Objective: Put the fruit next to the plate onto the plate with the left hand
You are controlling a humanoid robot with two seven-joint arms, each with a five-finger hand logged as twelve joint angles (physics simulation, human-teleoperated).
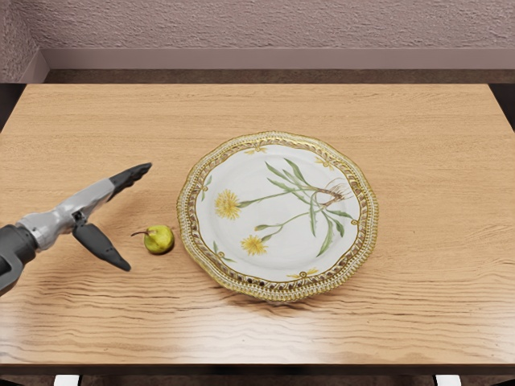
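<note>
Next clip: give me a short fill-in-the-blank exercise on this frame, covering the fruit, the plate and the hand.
1. The pear lies on the table, just ___ of the plate in the picture.
2. The left hand is open and holds ___.
3. The plate has no fruit on it, and its painted flowers are ___.
Missing words: left; nothing; yellow.

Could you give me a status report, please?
Left hand open, short of pear, not touching. Pear on table beside plate, not on it. Nothing between hand and pear.
</note>
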